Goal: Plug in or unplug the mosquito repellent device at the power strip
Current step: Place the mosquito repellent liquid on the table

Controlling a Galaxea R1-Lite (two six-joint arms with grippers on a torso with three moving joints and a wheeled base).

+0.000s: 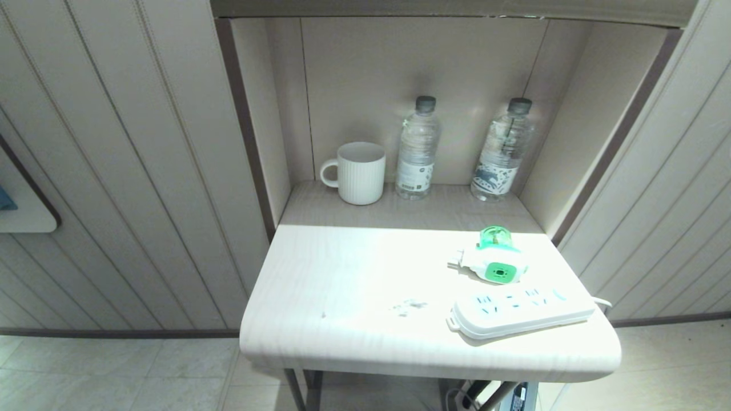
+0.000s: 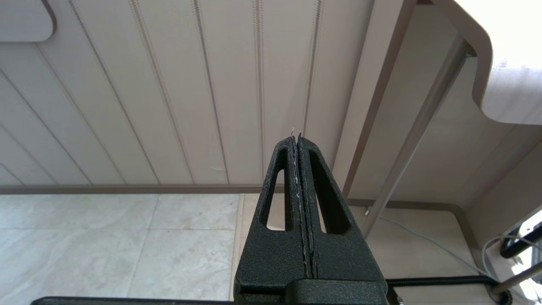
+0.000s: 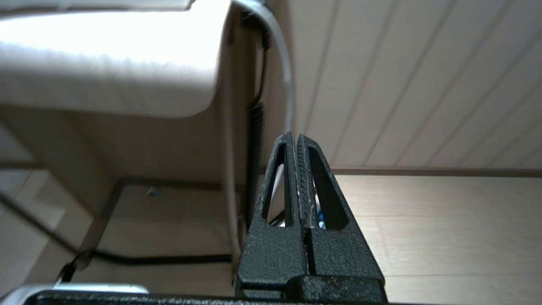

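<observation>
Mosquito repellent device [image 1: 491, 260] lies unplugged just behind power strip [image 1: 521, 311]. Both pincers, left pincer [image 2: 299, 140] and right pincer [image 3: 294, 137], together, empty, below desk [image 1: 354, 285]. Risk: pushing in the plug may slide the loose strip.

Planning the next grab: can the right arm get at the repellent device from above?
Probably yes: the mosquito repellent device lies unplugged on the tabletop beside the power strip, nothing over it. The right gripper sits shut below table level.

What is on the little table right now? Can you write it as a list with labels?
Repellent: small white plug-in mosquito repellent device with green bottle, lying on its side, unplugged
Strip: flat white plastic power strip, beside it, sockets empty
Shelf behind: white ribbed ceramic mug, two clear plastic water bottles
Left hand: shut, below the tabletop
Right hand: shut, below the tabletop
</observation>
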